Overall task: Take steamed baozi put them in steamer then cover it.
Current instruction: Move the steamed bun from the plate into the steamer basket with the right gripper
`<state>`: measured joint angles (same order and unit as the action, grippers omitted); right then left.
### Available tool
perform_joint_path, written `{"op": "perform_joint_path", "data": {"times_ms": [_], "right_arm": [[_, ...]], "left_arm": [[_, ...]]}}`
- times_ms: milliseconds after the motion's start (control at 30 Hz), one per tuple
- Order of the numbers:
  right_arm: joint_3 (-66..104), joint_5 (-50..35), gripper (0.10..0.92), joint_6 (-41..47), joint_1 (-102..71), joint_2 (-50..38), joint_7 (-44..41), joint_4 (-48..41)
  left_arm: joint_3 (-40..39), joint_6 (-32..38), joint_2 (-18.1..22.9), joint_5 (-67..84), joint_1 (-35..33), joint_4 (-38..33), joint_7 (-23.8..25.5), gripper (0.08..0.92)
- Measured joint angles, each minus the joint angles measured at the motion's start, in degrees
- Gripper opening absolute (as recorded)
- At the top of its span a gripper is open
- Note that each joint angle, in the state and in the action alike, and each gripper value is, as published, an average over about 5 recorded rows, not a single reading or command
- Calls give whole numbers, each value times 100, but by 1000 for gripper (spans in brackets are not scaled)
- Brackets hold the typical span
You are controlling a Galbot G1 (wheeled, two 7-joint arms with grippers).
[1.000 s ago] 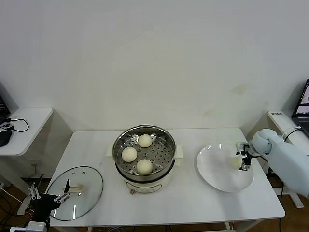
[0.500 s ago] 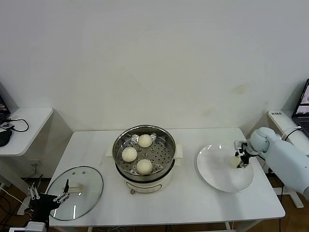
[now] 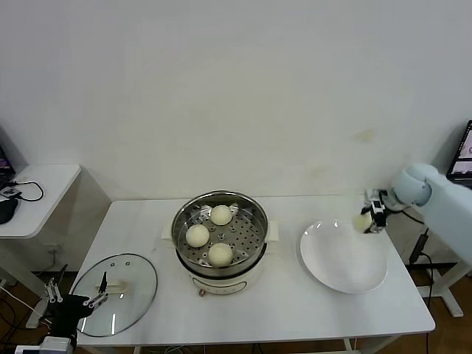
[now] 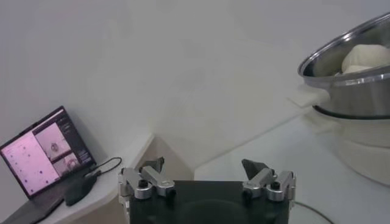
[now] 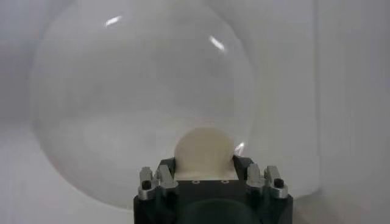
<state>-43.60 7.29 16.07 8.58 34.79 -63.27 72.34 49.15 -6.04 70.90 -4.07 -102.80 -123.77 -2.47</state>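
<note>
A plain white wall (image 3: 236, 88) backs the scene, with a faint stain near its right side. A white rectangular table (image 3: 295, 310) stands before it. To the left, a smaller white side table (image 3: 37, 192) carries a black cable. An open laptop (image 4: 42, 155) sits there.

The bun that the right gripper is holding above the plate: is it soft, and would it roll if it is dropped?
The baozi looks like smooth dough, so probably soft and light; a hard squeeze by the right gripper may dent it. Being round, it would likely roll on the flat plate.
</note>
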Motion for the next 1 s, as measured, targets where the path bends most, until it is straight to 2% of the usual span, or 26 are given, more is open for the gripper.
{"op": "perform_joint_path", "data": {"times_ms": [200, 467, 733, 1000], "right_arm": [[-796, -759, 611, 333, 1032, 101, 97, 642], [-1566, -1825, 619, 900, 2074, 766, 433, 1137], [-2040, -2735, 619, 1488, 2428, 1642, 864, 1258], [-2290, -3258, 619, 1965, 2293, 2461, 1306, 1097]], "left_arm": [[-28, 0, -18, 10, 72, 46, -3, 823], [-18, 1, -10, 14, 130, 136, -4, 823], [0, 1, 17, 9, 143, 138, -4, 823], [54, 0, 44, 12, 121, 113, -1, 823]]}}
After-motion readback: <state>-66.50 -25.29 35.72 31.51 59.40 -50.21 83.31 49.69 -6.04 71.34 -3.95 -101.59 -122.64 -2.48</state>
